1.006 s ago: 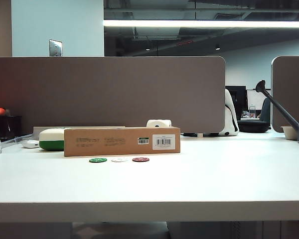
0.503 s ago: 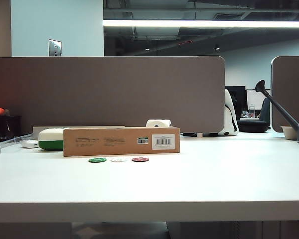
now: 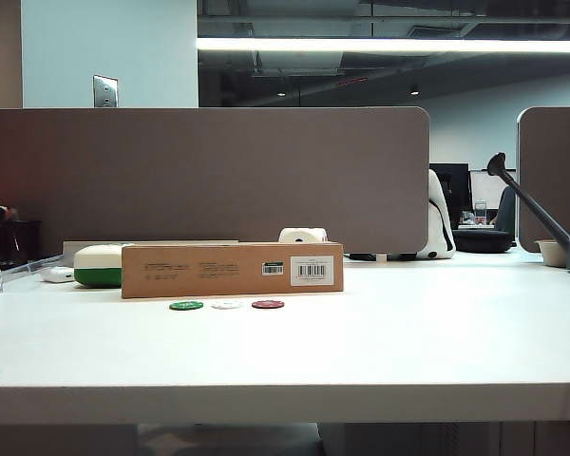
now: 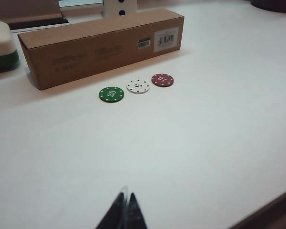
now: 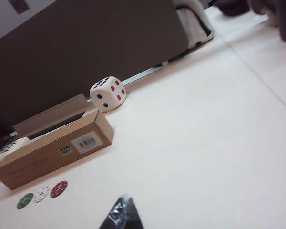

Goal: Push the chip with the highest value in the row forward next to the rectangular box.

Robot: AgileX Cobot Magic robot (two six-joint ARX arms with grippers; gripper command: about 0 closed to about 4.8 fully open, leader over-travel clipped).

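The green chip [image 3: 186,305] marked 20 [image 4: 111,94] lies at the left end of a row of three, a short gap in front of the rectangular box [image 3: 232,270], a long brown carton with a barcode label [image 4: 100,47]. A white chip [image 4: 138,86] marked 5 and a dark red chip [image 4: 162,80] marked 10 continue the row. My left gripper [image 4: 126,196] is shut and empty, well short of the green chip. My right gripper [image 5: 124,200] is shut too, off to the right of the row, with the green chip [image 5: 25,201] and box [image 5: 52,152] in its view.
A white-and-green rounded case [image 3: 98,265] sits at the box's left end. A large white die [image 5: 107,94] stands behind the box, near the brown partition [image 3: 209,171]. A dark watering can [image 3: 537,214] and bowl are at the far right.
At the exterior view's far left edge, a dark shape now covers the orange thing seen before, and a faint shadow falls on the table's front left corner. Chips and box have not moved.
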